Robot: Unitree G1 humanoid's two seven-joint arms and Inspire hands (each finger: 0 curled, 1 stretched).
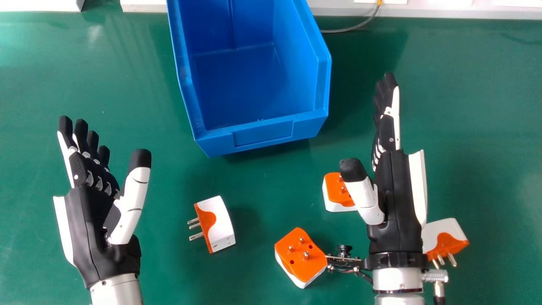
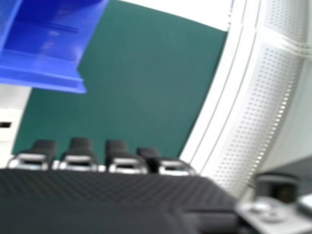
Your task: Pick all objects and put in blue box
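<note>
Over the green counter [image 1: 478, 127], our right hand [image 1: 394, 190] is released, fingers straight and thumb apart; our left hand [image 1: 91, 220] is equally unclenched. Between them, nearer us than the blue storage bin [image 1: 262, 132], we see three orange-and-white plug adapters [image 1: 219, 220], one partly behind our right thumb. A fourth plug adapter [image 1: 444, 233] lies just right of our right hand.

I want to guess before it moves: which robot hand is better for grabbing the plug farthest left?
Probably the left robot hand. It's open, its thumb side faces that plug, and it's nearer. The right robot hand is open too, but it's closer to the other plugs.
</note>
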